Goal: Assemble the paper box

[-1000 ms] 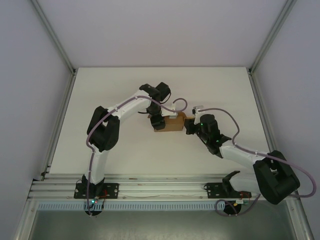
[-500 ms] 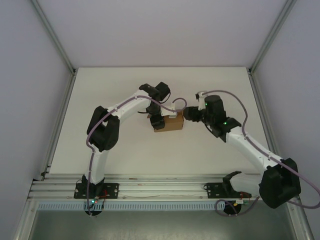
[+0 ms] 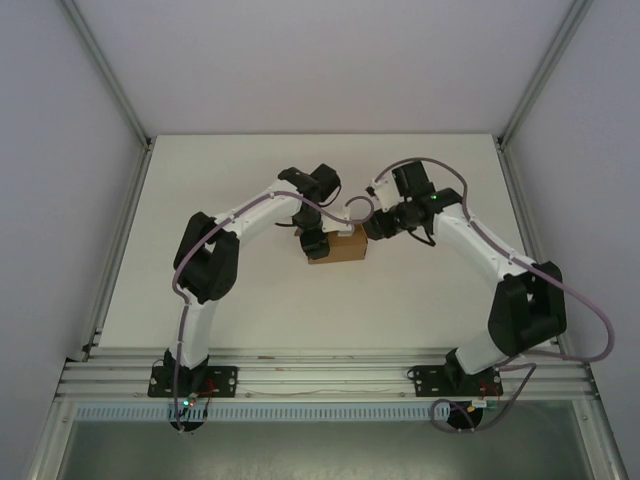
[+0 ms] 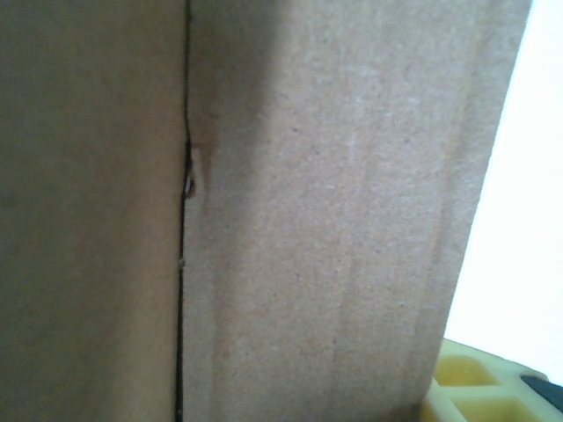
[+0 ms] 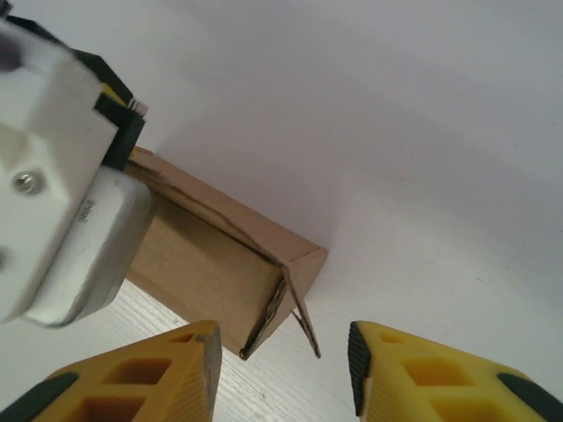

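Two grippers stand at opposite ends of the paper box (image 3: 342, 248), which lies on the white table (image 3: 380, 300) near its centre, between the two arms. In the top external view the left gripper (image 3: 317, 244) is at the left end of the box and the right gripper (image 3: 372, 228) is just beside its right end. The left gripper is clamped on the box: in the left wrist view brown cardboard (image 4: 308, 220) sits hard up against the camera, with a dark vertical seam (image 4: 185, 220) running down its face. One yellow finger (image 4: 475, 391) touches the lower right edge of the cardboard. The second finger of this gripper cannot be made out. In the right wrist view the white body of the left gripper (image 5: 62, 220) covers the left part of the box (image 5: 211, 264). The box is an open rectangular form, and at its near end a thin flap (image 5: 303, 321) stands slightly ajar from the corner. The right gripper (image 5: 281, 338) has its jaws apart, with the two yellow fingers (image 5: 167, 369) set either side of that end of the box. Nothing is held between them, and they are close to the cardboard without touching it.
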### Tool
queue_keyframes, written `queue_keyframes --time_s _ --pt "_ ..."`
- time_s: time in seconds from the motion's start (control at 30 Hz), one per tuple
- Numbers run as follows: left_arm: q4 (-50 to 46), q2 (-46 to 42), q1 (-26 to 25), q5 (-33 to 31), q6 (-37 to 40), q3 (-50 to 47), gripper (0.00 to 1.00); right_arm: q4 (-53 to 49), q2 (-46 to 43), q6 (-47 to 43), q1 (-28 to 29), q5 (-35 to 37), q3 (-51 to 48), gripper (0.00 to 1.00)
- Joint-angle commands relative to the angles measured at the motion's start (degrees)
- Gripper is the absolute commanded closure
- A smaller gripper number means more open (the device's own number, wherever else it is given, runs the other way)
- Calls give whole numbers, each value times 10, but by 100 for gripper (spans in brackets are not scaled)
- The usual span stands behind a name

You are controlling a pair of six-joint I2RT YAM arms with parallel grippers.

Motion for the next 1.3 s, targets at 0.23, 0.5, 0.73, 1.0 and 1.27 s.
queue_keyframes --time_s 0.23,0.5,0.73,1.0,1.27 --pt "1 -18 4 4 6 4 45 -65 43 -60 -4 -29 48 77" --pt "7 -21 4 14 -1 6 43 -67 54 -60 -4 -40 53 94" --pt "28 -31 6 19 -12 -2 43 -57 47 48 -3 -38 64 100" --pt "23 -16 7 27 -19 9 47 30 18 234 2 -49 14 100" --pt "26 -16 7 32 -23 11 47 194 -20 247 10 -25 -123 100"
